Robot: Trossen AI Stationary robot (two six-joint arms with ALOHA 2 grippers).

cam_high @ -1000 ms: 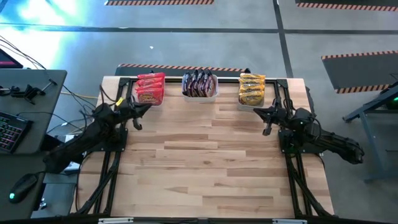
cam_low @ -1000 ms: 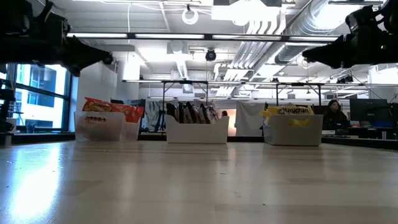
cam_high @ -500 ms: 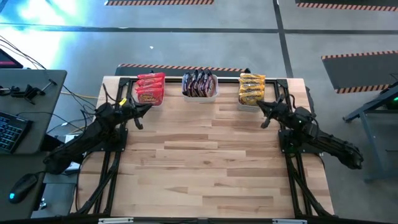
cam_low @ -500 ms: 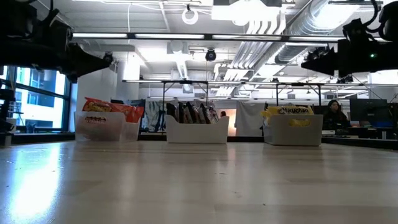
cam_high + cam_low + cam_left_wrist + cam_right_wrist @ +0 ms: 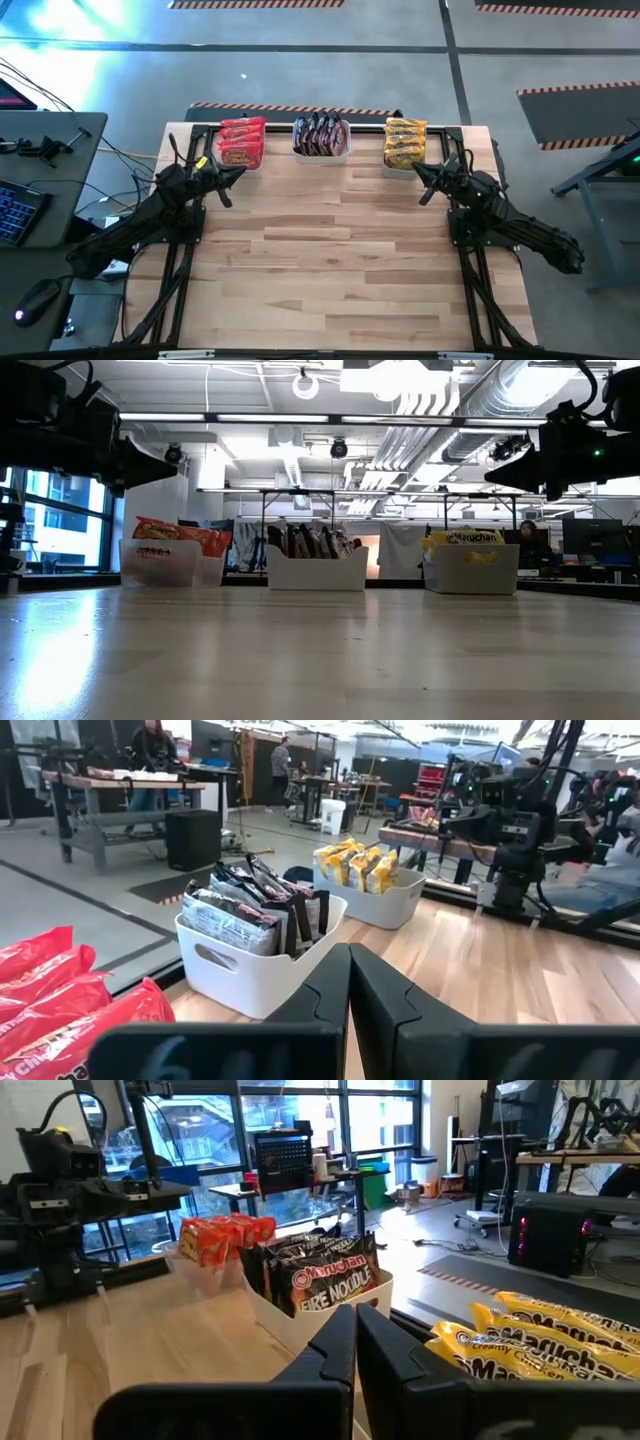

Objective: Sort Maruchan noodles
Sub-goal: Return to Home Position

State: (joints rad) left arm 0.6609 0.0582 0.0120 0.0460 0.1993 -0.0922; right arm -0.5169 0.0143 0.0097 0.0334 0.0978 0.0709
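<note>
Three white tubs stand along the table's far edge, each filled with noodle packets standing on edge: red-orange packets (image 5: pixel 241 142) on the left, dark maroon packets (image 5: pixel 320 134) in the middle, yellow packets (image 5: pixel 404 143) on the right. My left gripper (image 5: pixel 237 173) hovers shut just in front of the red tub, holding nothing; its own view shows the fingers (image 5: pixel 349 982) closed together. My right gripper (image 5: pixel 418 170) hovers shut beside the near edge of the yellow tub, also holding nothing; its fingers (image 5: pixel 355 1342) are closed in its own view.
The wooden table (image 5: pixel 330 260) stretches bare from the tubs to the near edge. Black frame rails run along both sides. A desk with a keyboard (image 5: pixel 20 205) stands left of the table. People and workbenches show in the room beyond.
My right gripper has moved toward the table's far edge, closer to the yellow tub, and dropped a little in the low view. My left gripper has also dropped a little. The packets and tubs have stayed put.
</note>
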